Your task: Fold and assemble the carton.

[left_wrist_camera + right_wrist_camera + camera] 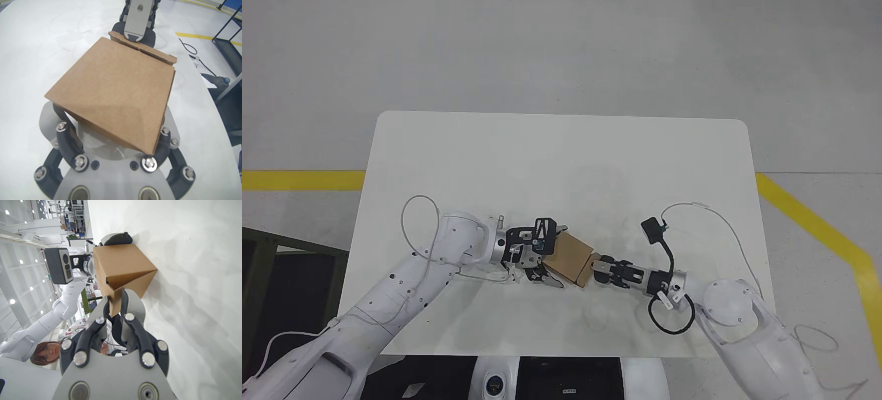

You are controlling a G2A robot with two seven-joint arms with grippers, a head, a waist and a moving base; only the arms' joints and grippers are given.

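Surface: white table (562, 150) with rounded corners takes up the middle of the top view, on a grey floor (542, 50).
Floor marks: yellow tape lines (302, 180) run along the floor at the left edge of the top view, and at an angle at its right edge.
Carton: a plain brown cardboard carton (570, 260) rests on the table just below the centre of the top view, turned at a slant, between the two arms. Its broad upper face is closed and smooth.
Flap: a small end flap (114, 298) sticks out from the carton's open end, on the side toward the lower right of the top view.
Left claw: the left gripper (542, 262) comes in from the lower left of the top view. Its fingers (162, 140) are spread wide, one on each side of the carton's end, clamped against it.
Right claw: the right gripper (597, 270) comes in from the lower right of the top view. Its fingers (125, 302) are nearly together, pinching the flap between them.
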